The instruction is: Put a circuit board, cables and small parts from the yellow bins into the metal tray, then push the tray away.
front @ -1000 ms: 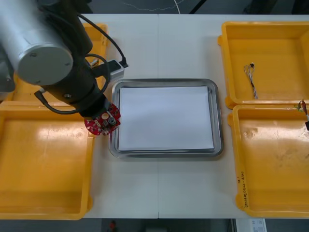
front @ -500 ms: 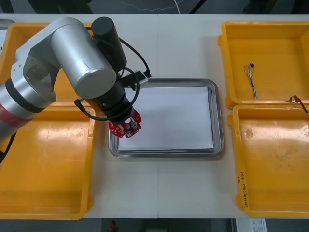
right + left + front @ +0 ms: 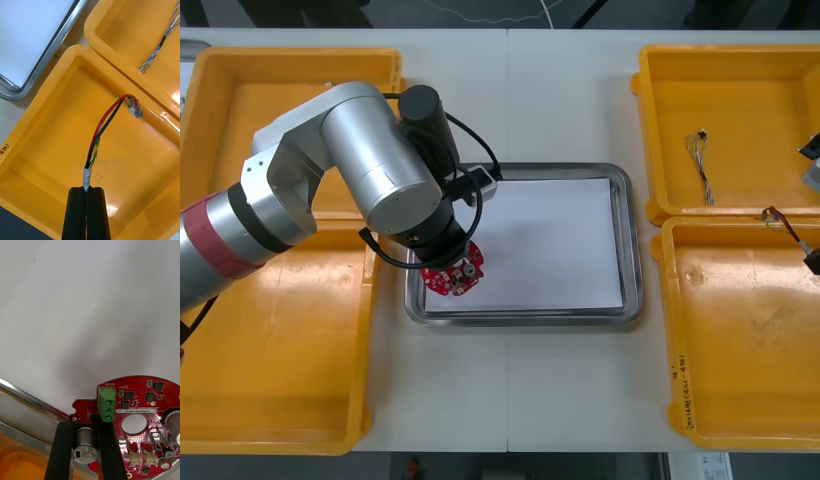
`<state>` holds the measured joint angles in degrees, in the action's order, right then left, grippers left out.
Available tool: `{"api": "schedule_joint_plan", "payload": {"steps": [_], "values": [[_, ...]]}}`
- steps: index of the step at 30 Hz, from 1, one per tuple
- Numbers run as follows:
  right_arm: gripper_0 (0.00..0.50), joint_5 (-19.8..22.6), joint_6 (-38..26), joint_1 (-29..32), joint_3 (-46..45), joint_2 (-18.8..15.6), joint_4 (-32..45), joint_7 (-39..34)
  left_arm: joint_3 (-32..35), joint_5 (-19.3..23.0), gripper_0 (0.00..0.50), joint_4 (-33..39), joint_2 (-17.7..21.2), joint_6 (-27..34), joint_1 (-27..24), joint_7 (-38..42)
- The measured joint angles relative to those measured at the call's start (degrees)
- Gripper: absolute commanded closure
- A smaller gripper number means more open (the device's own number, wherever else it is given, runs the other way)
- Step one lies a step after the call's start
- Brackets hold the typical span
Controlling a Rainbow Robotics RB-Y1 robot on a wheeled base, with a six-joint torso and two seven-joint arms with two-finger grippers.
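Observation:
My left gripper [image 3: 443, 263] is shut on a round red circuit board [image 3: 455, 277], just above the near left corner of the metal tray [image 3: 632, 250]. In the left wrist view the black fingers [image 3: 63, 450] clamp a silver cylinder on the circuit board [image 3: 138, 423], which hangs over the tray's white inside [image 3: 90, 315]. At the far right, my right gripper [image 3: 813, 262] holds a red and yellow cable [image 3: 778, 220] above the near right yellow bin [image 3: 740, 350]. In the right wrist view the right gripper [image 3: 89, 197] is shut on that cable [image 3: 107, 122].
A twisted blue and white cable [image 3: 701, 165] lies in the far right yellow bin [image 3: 750, 80]. Two more yellow bins [image 3: 270, 350] stand at the left, partly under my left arm. Bare table shows in front of and behind the tray.
My left arm has carried the circuit board to the right, from beside the tray's left rim to over its white inside. My right gripper has moved the cable a little further into view at the right edge.

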<state>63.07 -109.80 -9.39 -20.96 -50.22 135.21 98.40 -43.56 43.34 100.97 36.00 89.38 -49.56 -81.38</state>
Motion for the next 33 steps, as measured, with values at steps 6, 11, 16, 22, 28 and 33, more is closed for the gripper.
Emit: {"api": "schedule_joint_plan", "payload": {"steps": [6,11,16,22,28,33], "values": [[0.500,0.1,0.0,0.0,0.0,0.0,0.1,0.0,-2.4,-1.0,0.500,-1.3,0.0,-2.7,0.0,3.9],[0.500,0.1,0.0,0.0,0.4,0.0,0.1,0.0,-3.4,-1.4,0.500,-1.7,-0.1,-3.0,0.0,4.0],[0.500,0.1,0.0,0.0,0.7,0.0,0.1,0.0,-3.7,-1.4,0.500,-2.4,-0.4,-3.5,0.0,4.0],[0.500,0.1,0.0,0.0,0.7,0.0,0.1,0.0,-5.1,-1.7,0.498,-2.9,-0.4,-5.0,0.0,4.1],[0.500,0.1,0.0,0.0,0.7,0.0,0.1,0.0,-5.1,-1.7,0.275,-2.9,-0.4,-5.1,0.0,4.7],[0.500,0.1,0.0,0.0,0.8,0.0,0.1,0.0,-5.1,-1.7,0.128,-3.0,-0.4,-5.1,0.0,6.5]]}}
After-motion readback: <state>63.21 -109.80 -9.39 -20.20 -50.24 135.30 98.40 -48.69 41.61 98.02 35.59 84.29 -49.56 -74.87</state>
